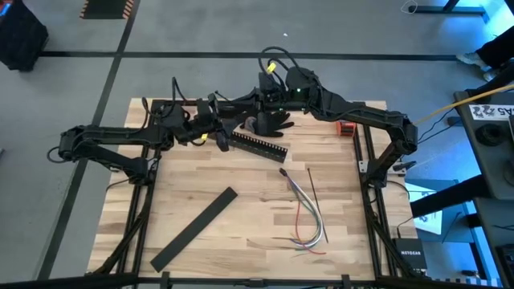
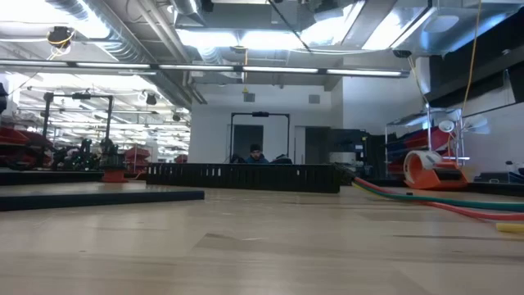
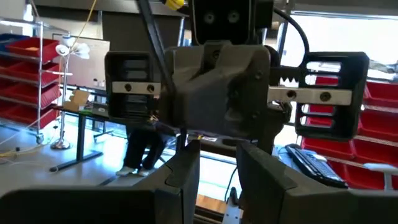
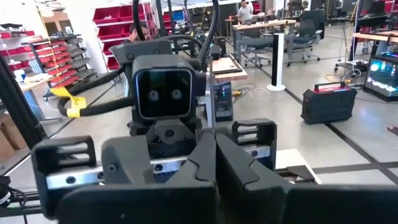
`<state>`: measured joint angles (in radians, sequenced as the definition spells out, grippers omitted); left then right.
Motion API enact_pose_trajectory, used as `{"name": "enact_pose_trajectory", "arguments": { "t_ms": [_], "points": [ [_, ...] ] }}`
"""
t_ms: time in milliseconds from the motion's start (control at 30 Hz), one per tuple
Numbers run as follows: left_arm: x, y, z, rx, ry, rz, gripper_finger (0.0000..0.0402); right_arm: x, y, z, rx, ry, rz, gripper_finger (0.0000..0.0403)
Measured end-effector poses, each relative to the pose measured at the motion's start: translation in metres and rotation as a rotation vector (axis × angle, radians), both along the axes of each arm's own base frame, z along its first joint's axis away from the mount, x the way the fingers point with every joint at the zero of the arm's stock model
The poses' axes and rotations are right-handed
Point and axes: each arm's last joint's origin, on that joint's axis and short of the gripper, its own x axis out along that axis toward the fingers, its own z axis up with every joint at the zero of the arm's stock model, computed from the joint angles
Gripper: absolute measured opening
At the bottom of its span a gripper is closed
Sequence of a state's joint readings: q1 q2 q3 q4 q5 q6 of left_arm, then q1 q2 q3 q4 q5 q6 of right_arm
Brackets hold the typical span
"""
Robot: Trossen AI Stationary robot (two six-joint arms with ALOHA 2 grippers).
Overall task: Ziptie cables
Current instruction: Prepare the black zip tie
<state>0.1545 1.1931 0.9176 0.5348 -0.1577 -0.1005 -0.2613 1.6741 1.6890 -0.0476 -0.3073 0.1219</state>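
Both grippers hang in the air over the far middle of the table, facing each other closely. My left gripper (image 3: pixel 219 168) (image 1: pixel 241 122) stands partly open, and I see nothing between its fingers. My right gripper (image 4: pixel 214 152) (image 1: pixel 265 119) is shut on a thin dark ziptie. The cables (image 1: pixel 309 215), thin grey, white and red wires, lie loose on the table's right half, well on the near side of the grippers. Another ziptie (image 1: pixel 315 189), a thin straight dark strip, lies flat on the table alongside the cables, to their right. The low view shows the cables (image 2: pixel 442 201) but no gripper.
A black comb-slotted bar (image 1: pixel 257 144) lies on the table just near of the grippers. A flat black strip (image 1: pixel 194 229) lies slantwise at the near left. An orange object (image 1: pixel 347 128) sits by the right arm. Bare wood shows between the strip and the cables.
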Motion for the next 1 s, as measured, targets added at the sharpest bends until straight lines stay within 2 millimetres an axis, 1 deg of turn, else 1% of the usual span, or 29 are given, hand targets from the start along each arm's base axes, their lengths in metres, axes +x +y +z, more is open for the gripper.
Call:
{"name": "enact_pose_trajectory", "arguments": {
  "t_ms": [200,400,500,700,867,1000],
  "points": [
    [0.000,0.001,-0.003,-0.004,0.040,0.005,0.0100,0.000,0.000,0.000,0.000,0.001,-0.001,0.0000],
    [-0.004,-0.002,-0.007,-0.015,0.113,-0.003,0.0100,-0.003,-0.010,-0.002,0.006,0.023,-0.029,0.0000],
    [-0.006,-0.001,-0.007,-0.021,0.128,0.018,0.0100,-0.003,-0.011,-0.002,0.007,0.025,-0.038,0.0000],
    [-0.007,0.005,-0.005,-0.031,0.108,0.064,0.0100,-0.003,-0.008,-0.001,0.005,0.014,-0.013,0.0000],
    [-0.006,0.006,0.002,-0.025,0.014,0.024,0.0100,-0.002,-0.003,-0.001,0.004,0.011,0.001,0.0000],
    [-0.005,0.006,0.002,-0.009,0.008,0.021,0.0099,0.001,-0.003,-0.002,0.003,0.008,-0.005,0.0000]
  ]
}}
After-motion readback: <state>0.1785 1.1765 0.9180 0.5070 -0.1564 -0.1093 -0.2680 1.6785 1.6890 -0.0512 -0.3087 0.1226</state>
